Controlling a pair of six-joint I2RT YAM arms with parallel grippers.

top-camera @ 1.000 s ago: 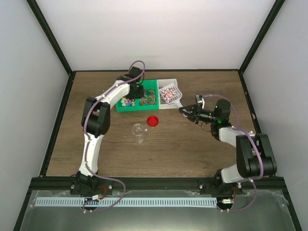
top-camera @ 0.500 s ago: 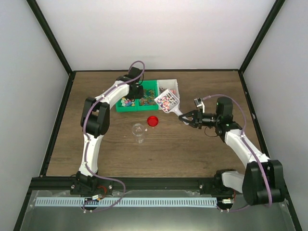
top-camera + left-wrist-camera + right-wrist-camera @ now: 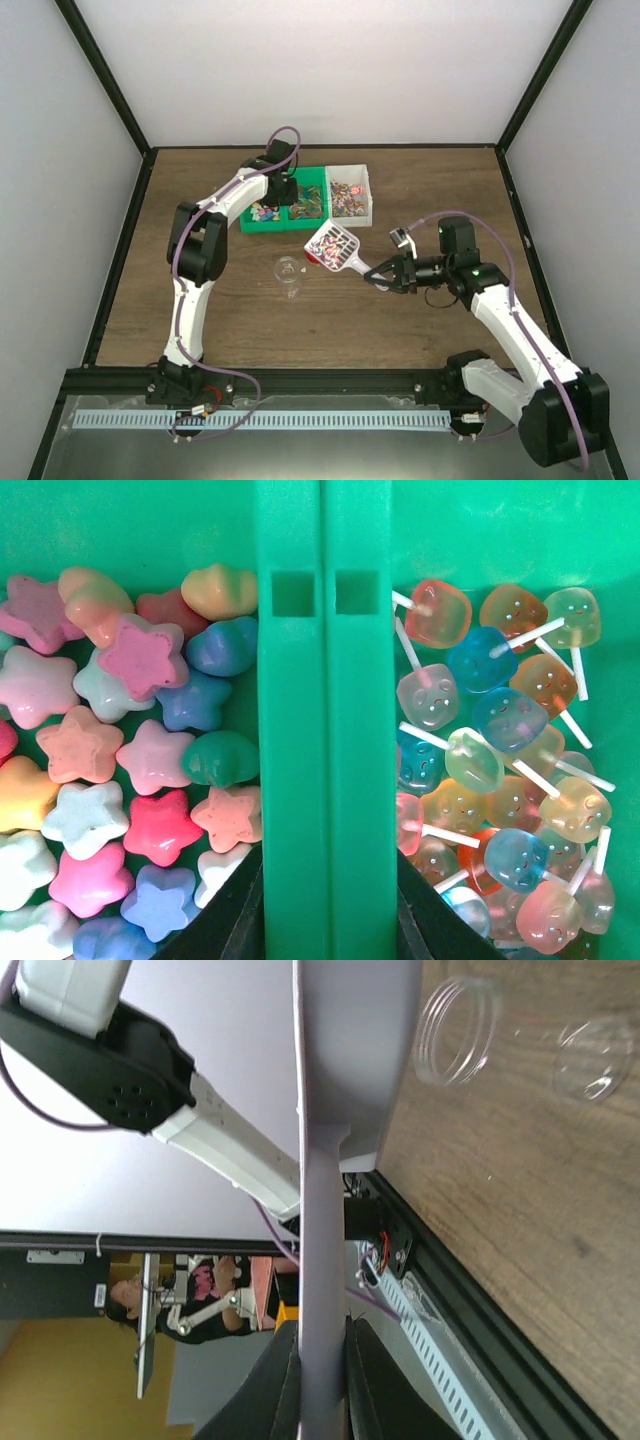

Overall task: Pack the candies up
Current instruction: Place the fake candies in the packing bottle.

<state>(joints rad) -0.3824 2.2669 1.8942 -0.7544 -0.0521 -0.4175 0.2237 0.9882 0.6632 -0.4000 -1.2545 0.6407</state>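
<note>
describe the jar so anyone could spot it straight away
Find the green sectioned tray at the far middle of the wooden table. Just nearer the arms' bases sits a small clear plastic jar. Unlike the round red lid and white scoop to its right, it is see-through.

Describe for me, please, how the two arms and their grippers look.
The left arm and right arm have white link shells and black joint housings. A thin purple cable loops along each. The left gripper and right gripper are black, with two fingers each.
</note>
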